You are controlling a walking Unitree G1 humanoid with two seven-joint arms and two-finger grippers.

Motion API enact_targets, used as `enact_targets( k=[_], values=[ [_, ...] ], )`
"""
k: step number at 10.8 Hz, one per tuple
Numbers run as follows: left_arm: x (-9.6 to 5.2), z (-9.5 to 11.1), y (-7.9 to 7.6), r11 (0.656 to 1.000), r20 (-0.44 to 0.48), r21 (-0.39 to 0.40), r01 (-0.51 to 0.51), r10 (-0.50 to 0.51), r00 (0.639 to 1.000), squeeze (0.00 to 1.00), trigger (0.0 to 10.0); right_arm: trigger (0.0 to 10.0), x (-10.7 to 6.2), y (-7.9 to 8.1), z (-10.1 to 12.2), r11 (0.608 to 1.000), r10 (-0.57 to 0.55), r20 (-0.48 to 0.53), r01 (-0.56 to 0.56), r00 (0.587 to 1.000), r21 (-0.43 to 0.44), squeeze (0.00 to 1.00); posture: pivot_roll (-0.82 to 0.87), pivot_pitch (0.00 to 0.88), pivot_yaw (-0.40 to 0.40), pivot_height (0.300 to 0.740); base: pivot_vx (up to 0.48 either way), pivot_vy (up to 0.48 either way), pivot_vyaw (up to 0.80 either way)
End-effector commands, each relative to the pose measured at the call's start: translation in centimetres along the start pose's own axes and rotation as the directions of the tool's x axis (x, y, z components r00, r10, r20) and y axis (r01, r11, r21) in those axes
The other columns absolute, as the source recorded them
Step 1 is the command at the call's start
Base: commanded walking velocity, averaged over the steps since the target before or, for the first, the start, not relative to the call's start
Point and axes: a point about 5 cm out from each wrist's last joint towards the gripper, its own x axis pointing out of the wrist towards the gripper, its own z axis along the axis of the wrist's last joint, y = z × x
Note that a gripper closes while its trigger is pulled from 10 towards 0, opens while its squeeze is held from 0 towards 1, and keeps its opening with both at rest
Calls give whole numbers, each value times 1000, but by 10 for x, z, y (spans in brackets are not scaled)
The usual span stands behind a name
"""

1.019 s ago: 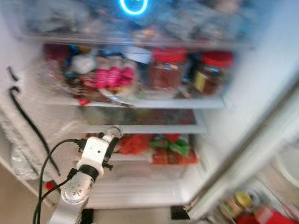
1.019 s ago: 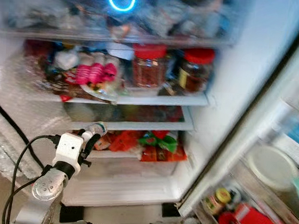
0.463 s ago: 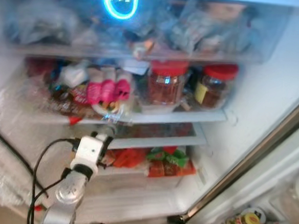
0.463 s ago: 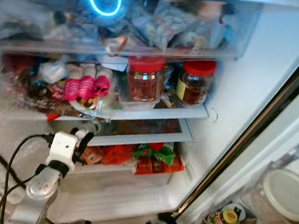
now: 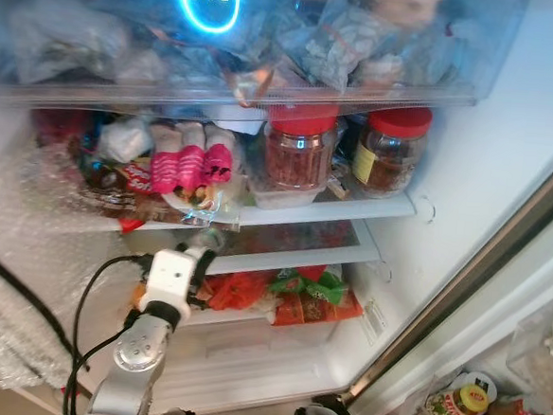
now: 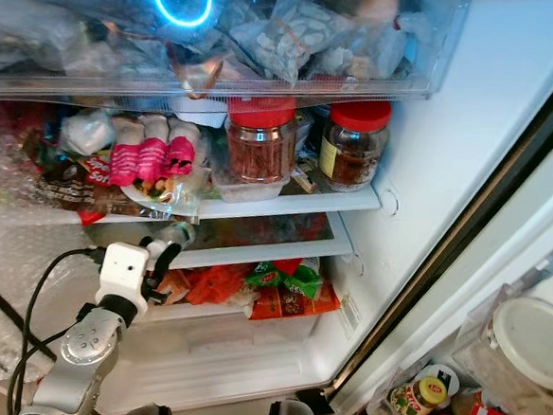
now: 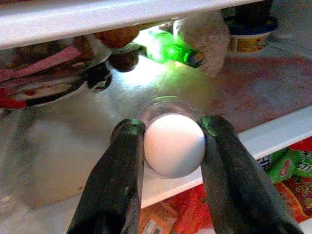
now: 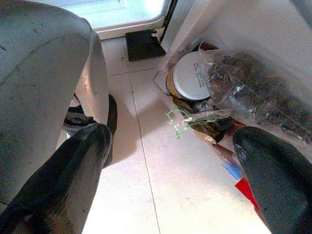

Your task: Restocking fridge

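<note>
Two fingers of the left hand (image 7: pixel 171 146) clamp a jar (image 7: pixel 173 142) at the fridge shelf (image 7: pixel 273 130); right hand (image 8: pixel 170 180) hangs apart.

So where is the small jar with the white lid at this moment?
The small jar is between the left gripper's fingers, at the front edge of the narrow fridge shelf, below the plate of pink packets.
</note>
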Motion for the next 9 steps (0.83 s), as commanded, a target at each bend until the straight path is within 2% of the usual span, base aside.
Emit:
enact_targets(
  k=[1,4,9],
  values=[
    [-6,-15,3,999,-76,-19,-30,29,997,0,10000,10000,0,7,-3,1000,26,-11,-26,1000,11,0,-133,49,-28,648,0,0,0],
    [-10,-34,7,996,-166,-60,-70,59,984,0,10000,10000,0,7,-3,1000,26,-11,-26,1000,12,0,-136,49,-28,648,0,0,0],
    [-16,-50,6,995,-261,-58,-82,64,963,0,10000,10000,0,7,-3,1000,27,-11,-27,1000,11,0,-133,48,-28,648,0,0,0]
  ],
)
